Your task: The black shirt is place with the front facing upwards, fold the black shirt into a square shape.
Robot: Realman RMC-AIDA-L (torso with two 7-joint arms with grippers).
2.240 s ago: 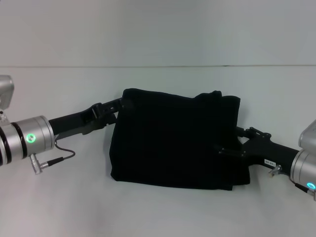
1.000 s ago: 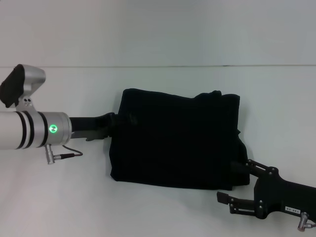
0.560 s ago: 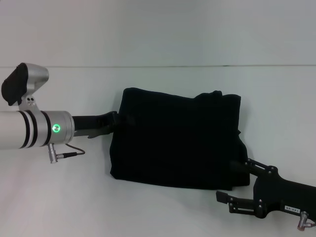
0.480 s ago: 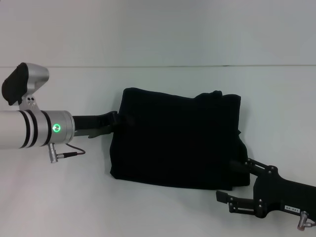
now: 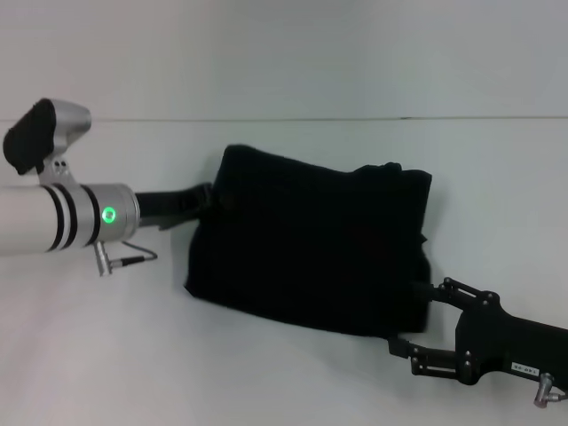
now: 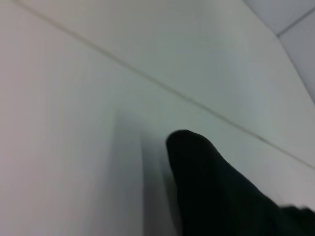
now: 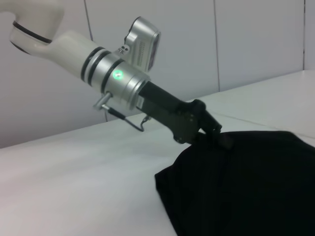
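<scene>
- The black shirt [image 5: 311, 248] lay mid-table on the white table [image 5: 284, 382], already folded to a thick, roughly rectangular bundle, set a bit askew; no lettering showed, so the front looked tucked inside.
- Left tool [image 5: 211, 197] sat at the bundle's far-left corner. In the right wrist view the left tool [image 7: 216, 133] looked pinched onto the shirt [image 7: 246, 182] at that corner, w/ the cloth peaking up toward it. I'd judge it was gripping the corner to drag or lift that side and square up the shape.
- Left wrist view gave only a dark rounded hump of the shirt [image 6: 211, 187] against the pale table [image 6: 74, 123]; no tool tips visible there.
- Right tool [image 5: 410, 324] sat low at the near-right corner, its linkage splayed either side of the cloth edge. Tips were lost against the black fabric, but it was open, not clamped.
- Likely reason for the two-corner setup: one corner held, the right tool open at the opposite one, so the bundle could be turned or tugged w/o unfolding.
- Right edge looked lumpy, w/ layers bunched near the top-right; prob. still needed tidying before it'd count as a square.
- Risk: pulling one corner alone could peel the top layer open.
</scene>
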